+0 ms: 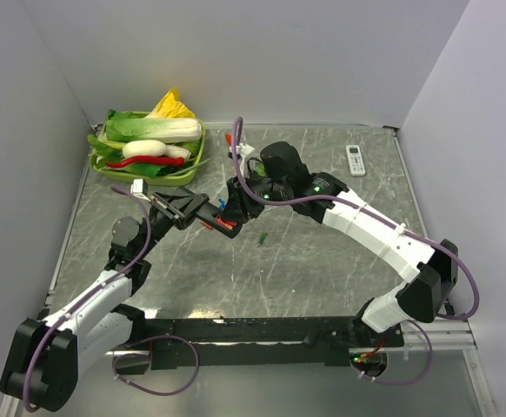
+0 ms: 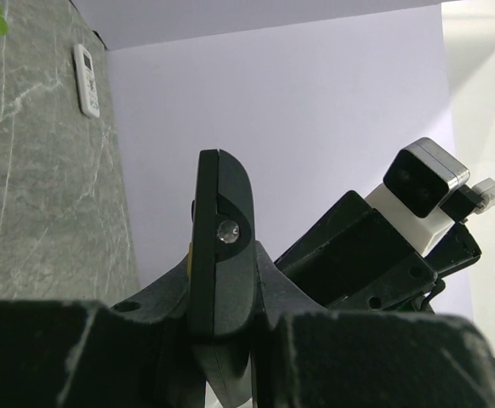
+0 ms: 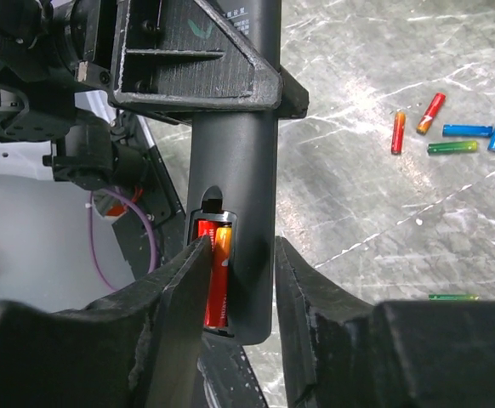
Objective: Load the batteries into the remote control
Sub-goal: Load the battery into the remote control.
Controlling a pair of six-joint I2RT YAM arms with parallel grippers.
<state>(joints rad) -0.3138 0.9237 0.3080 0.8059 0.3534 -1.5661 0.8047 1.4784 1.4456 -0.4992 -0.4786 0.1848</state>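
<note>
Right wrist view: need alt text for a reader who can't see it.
A black remote clamped by the left gripper shows its open battery bay with a red-orange battery in it; the right gripper is open, its fingers flanking the bay. Loose batteries lie on the marble table at right.

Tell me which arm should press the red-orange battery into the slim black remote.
Right: its fingers flank the red-orange cylindrical battery lying in the slim black remote; the left fingers clamp that remote.

Bright even light; soft shadows; glare on table (image 3: 375, 170); wrist-view foregrounds dark, blurred.
</note>
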